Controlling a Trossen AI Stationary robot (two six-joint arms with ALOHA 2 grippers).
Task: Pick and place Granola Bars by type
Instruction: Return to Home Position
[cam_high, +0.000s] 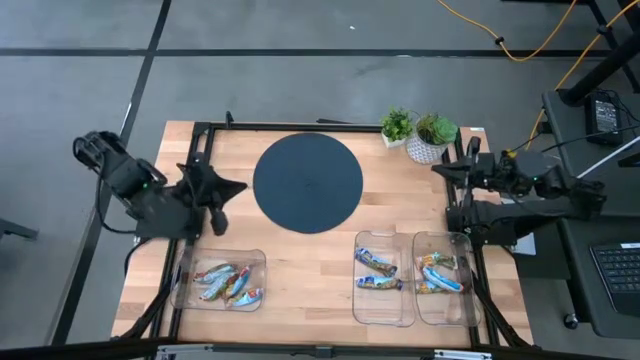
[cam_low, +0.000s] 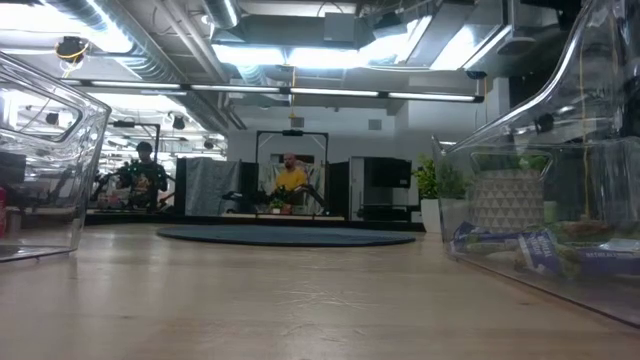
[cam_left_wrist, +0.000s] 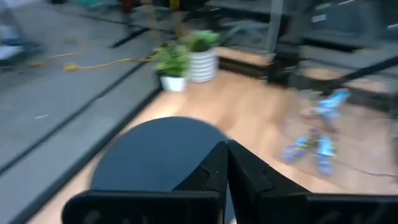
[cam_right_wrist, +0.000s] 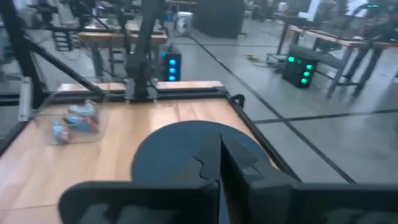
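My left gripper (cam_high: 232, 187) hangs at the left edge of the mat (cam_high: 307, 183). Its fingers (cam_left_wrist: 208, 180) are pressed together with nothing between them, which the wrist view shows. My right gripper (cam_high: 445, 171) is across the mat, just beside the plants (cam_high: 420, 128). Its fingers (cam_right_wrist: 208, 177) are also closed and empty.

The bars (cam_high: 225, 283) are all in trays. One heap lies in the left tray (cam_high: 250, 256), near my left gripper on the side away from the plants. The rest are split between the middle tray (cam_high: 385, 308) and the right tray (cam_high: 440, 308), near my right gripper on that same side.

The high view alone shows all three trays. My left wrist sees the far bars as blue blurs past the mat. My right wrist sees the left tray's heap. The low view gives tray walls, blue wrappers through one of them, and two people (cam_low: 290, 180) far behind the table (cam_low: 300, 300).
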